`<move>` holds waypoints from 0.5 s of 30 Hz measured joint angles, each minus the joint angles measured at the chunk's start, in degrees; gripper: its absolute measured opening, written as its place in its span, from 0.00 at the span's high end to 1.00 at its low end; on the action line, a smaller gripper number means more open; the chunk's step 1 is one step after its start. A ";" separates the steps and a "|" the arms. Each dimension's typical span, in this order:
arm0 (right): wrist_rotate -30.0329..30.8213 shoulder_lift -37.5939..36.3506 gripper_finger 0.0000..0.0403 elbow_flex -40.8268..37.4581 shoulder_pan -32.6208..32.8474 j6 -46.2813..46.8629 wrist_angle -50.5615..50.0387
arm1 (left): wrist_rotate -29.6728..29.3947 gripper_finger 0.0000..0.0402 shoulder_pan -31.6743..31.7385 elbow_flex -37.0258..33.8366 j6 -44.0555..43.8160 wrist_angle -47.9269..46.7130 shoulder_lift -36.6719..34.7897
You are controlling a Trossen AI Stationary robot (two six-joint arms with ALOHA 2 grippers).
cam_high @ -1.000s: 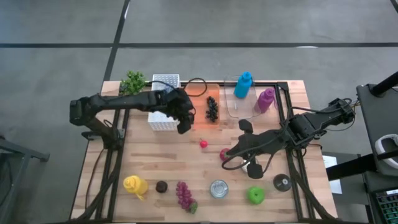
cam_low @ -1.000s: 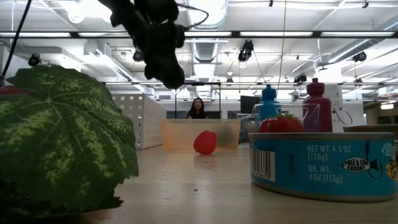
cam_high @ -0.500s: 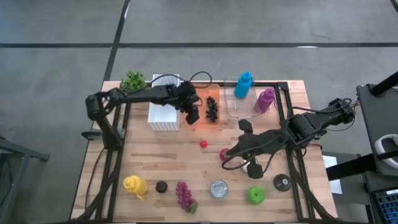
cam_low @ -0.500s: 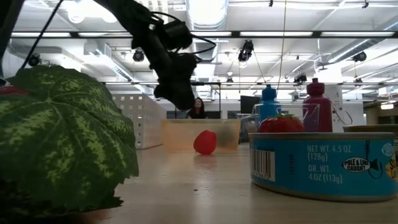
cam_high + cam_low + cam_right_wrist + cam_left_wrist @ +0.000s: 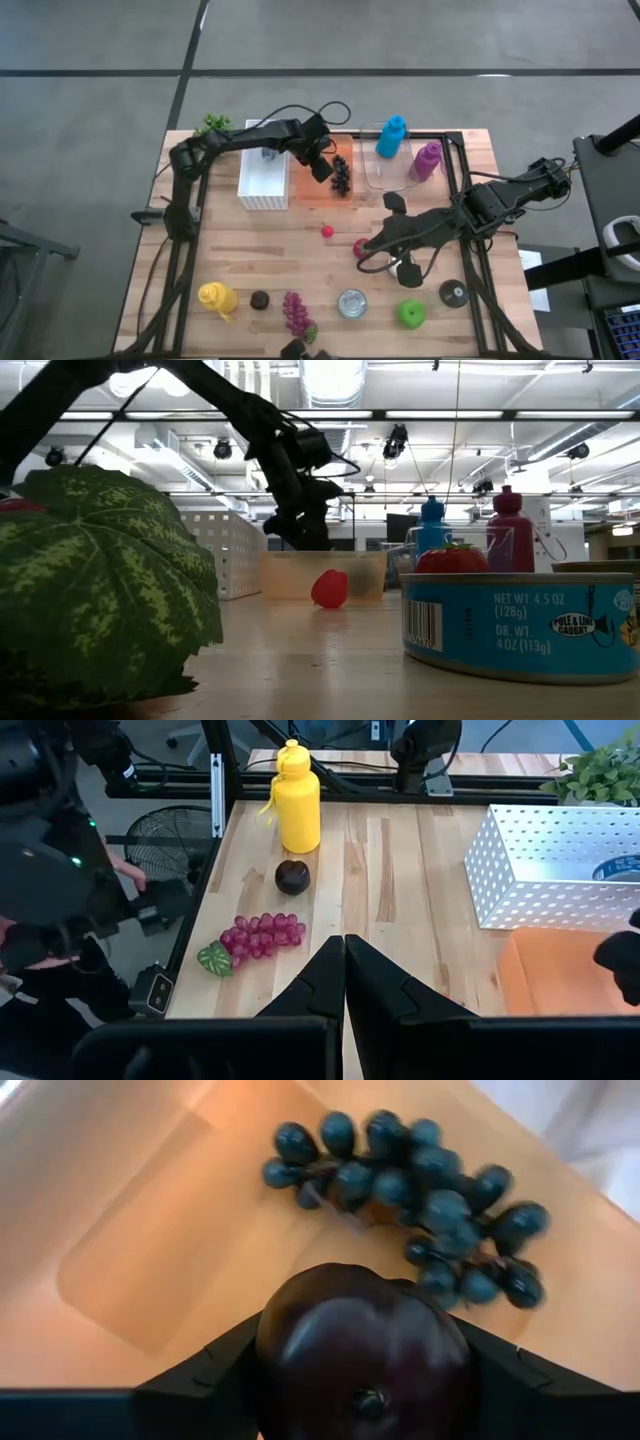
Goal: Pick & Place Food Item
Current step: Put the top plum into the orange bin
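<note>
Two dark arms are working over one wooden slatted desk (image 5: 260, 270). The left gripper (image 5: 322, 170) is hanging above the orange tray (image 5: 305, 186) and is grasping a dark plum (image 5: 365, 1355), round, smooth and glossy, with both fingers (image 5: 200, 1380) pressing against its sides. The plum is sitting between those fingers, above the tray's flat matte bottom and just beside one bunch of dark blue grapes (image 5: 420, 1200), small round berries lying inside the tray. The right gripper (image 5: 344, 955) is resting over the middle right of the desk with its fingers clenched on nothing. Two bunches of grapes are showing: the dark one in the tray and a purple-red one (image 5: 296, 312) with a green leaf near the front edge. Three bottles are standing on the desk: a yellow one (image 5: 216, 297), a blue one (image 5: 391, 136) and a purple one (image 5: 427, 160), the last two at a clear plastic bin (image 5: 385, 178). One white perforated metal basket (image 5: 262, 183) is sitting just beside the tray. One second dark plum (image 5: 260, 299), one small red fruit (image 5: 327, 231), one round tin can (image 5: 351, 303), one green apple (image 5: 410, 314), one dark round disc (image 5: 454, 293) and one leafy green plant (image 5: 212, 126) are also lying on the desk.
</note>
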 joint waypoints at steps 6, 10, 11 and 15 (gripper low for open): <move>0.00 0.00 0.98 0.00 0.00 0.00 0.07 | 1.77 0.37 1.74 2.02 -1.66 -1.41 1.99; 0.00 0.00 0.98 0.00 0.01 0.00 0.07 | 1.84 0.39 2.94 2.02 -1.69 -0.95 1.99; 0.00 0.00 0.98 0.00 0.01 0.00 0.09 | 1.93 0.40 3.24 2.02 -1.69 -0.87 1.99; 0.00 0.00 0.98 0.00 0.02 0.00 0.07 | 2.08 0.41 3.89 2.02 -1.27 -0.74 1.99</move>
